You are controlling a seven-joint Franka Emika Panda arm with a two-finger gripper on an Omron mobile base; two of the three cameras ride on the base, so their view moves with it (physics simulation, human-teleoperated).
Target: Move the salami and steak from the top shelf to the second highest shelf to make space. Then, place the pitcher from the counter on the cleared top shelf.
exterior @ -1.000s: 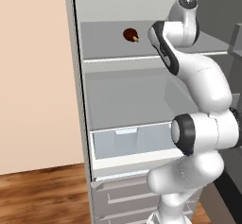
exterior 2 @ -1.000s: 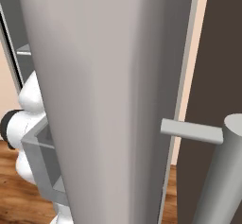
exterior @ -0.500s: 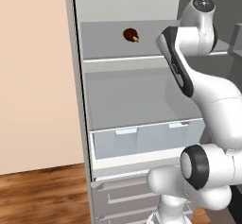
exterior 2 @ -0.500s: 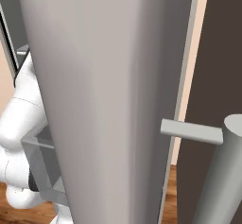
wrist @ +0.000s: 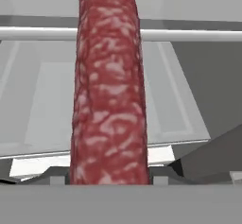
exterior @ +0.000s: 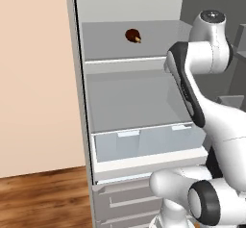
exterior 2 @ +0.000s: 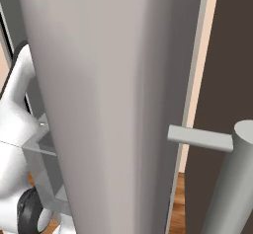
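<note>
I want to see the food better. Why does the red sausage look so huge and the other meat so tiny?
Hand view: the mottled pinkish-red salami log sits right in front of the lens, so it looks giant. Left base view: the small dark brown steak chunk lies far back on the flat grey top shelf, evenly lit, no glare.

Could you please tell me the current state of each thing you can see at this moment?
salami: held in the gripper, off the shelves, filling the middle of the hand view.
steak: lying on the top shelf, untouched.
second highest shelf: bare where visible.
fridge door: open.
drawers: closed.
</note>
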